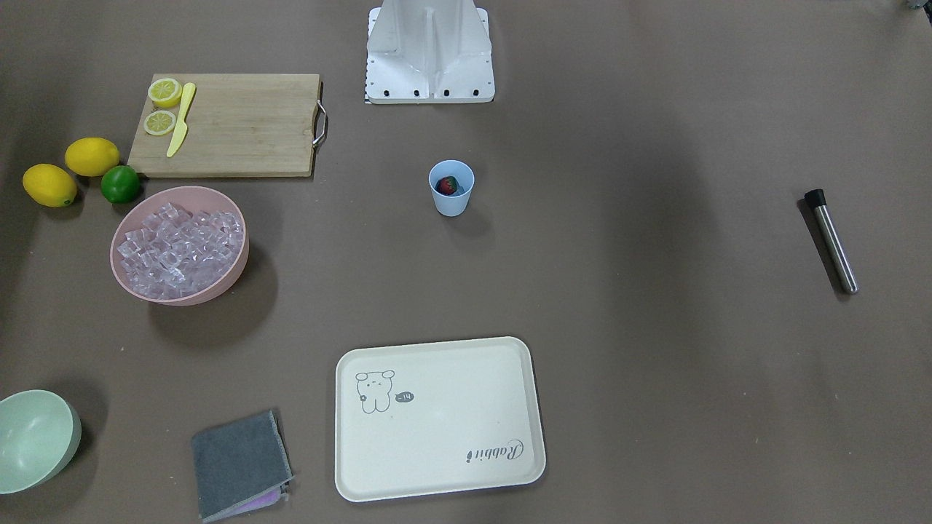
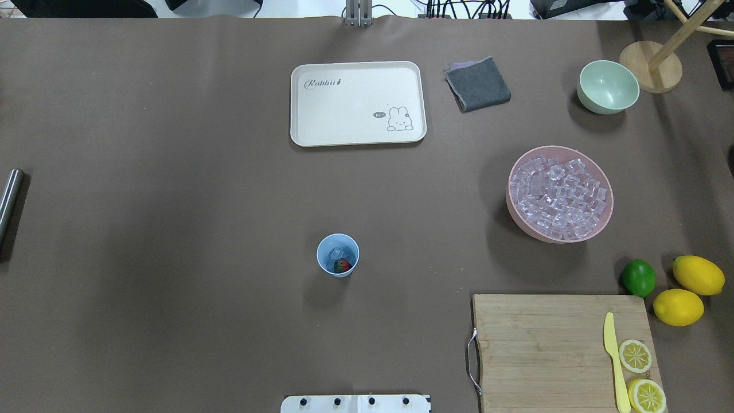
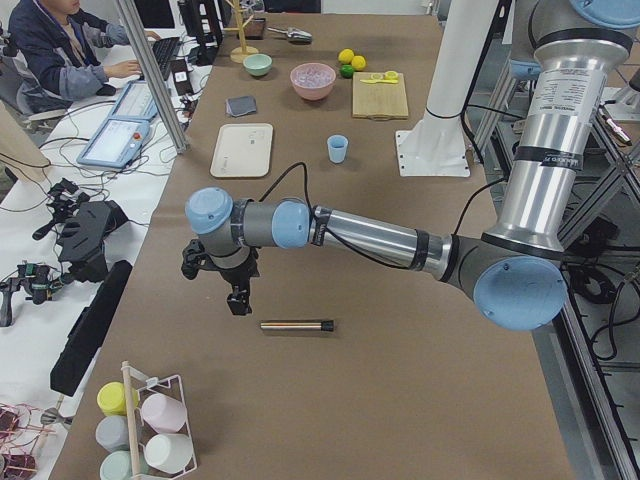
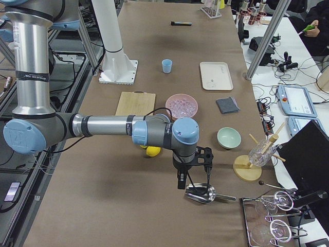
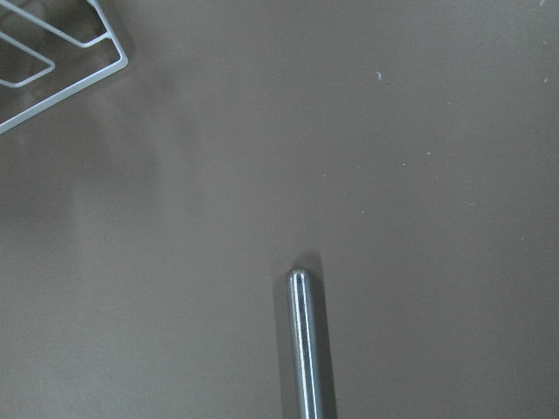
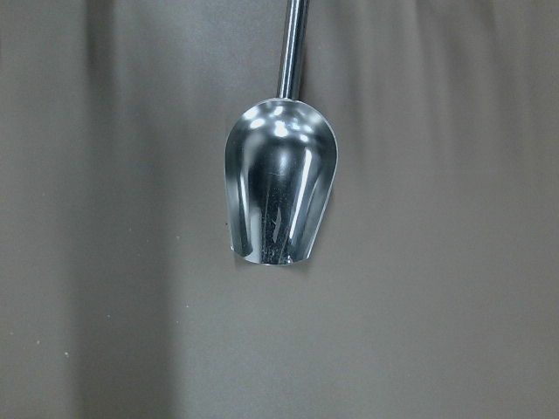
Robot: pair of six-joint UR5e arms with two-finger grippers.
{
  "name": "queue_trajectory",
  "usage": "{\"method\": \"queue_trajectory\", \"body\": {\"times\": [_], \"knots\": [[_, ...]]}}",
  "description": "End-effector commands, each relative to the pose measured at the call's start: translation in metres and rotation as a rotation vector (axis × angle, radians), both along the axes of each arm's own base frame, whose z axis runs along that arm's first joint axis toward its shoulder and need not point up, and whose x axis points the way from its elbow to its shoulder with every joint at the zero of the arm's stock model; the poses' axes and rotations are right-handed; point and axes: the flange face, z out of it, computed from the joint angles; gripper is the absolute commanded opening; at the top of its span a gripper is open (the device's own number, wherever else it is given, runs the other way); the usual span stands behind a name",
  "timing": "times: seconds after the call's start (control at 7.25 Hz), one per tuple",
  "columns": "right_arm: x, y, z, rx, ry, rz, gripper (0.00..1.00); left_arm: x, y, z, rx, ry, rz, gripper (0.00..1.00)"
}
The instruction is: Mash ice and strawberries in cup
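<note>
The light-blue cup (image 1: 451, 188) stands upright mid-table, also in the overhead view (image 2: 338, 255). Inside it lie a red strawberry (image 2: 342, 265) and a clear ice cube (image 2: 337, 253). More ice fills the pink bowl (image 2: 559, 192). A steel muddler with a black tip (image 1: 831, 241) lies on the table. My left gripper (image 3: 237, 300) hovers well above and beside it; I cannot tell whether it is open or shut. My right gripper (image 4: 182, 182) hangs over a metal scoop (image 6: 278, 192) lying on the table; it is open. No fingers show in either wrist view.
A cream tray (image 2: 358, 103), a grey cloth (image 2: 477, 84) and a pale green bowl (image 2: 608, 87) lie on the far side. A cutting board (image 2: 545, 344) holds lemon slices and a yellow knife. Two lemons (image 2: 688, 289) and a lime (image 2: 639, 277) lie beside it. A wire cup rack (image 3: 150, 425) stands near the muddler.
</note>
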Motion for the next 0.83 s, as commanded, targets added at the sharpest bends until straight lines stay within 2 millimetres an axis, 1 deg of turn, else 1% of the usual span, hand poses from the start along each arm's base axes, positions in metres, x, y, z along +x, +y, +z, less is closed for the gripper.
{"method": "queue_trajectory", "body": {"times": [0.0,0.14,0.28,0.41,0.69], "knots": [[0.000,0.000,0.000,-0.002,-0.002,0.000,1.00,-0.037,0.005,0.041,-0.036,0.004,-0.060,0.98],[0.000,0.000,0.000,-0.002,-0.002,0.000,1.00,-0.041,0.008,0.062,-0.034,0.006,-0.034,0.98],[-0.002,-0.001,-0.001,-0.001,-0.003,-0.005,1.00,-0.048,0.013,0.069,-0.024,0.010,-0.028,0.98],[-0.004,-0.001,-0.001,-0.002,-0.005,-0.008,1.00,-0.049,0.020,0.076,-0.038,0.012,-0.031,0.98],[-0.006,-0.001,0.000,-0.007,-0.016,-0.009,1.00,-0.049,0.019,0.074,-0.039,0.011,-0.038,0.98]]}}
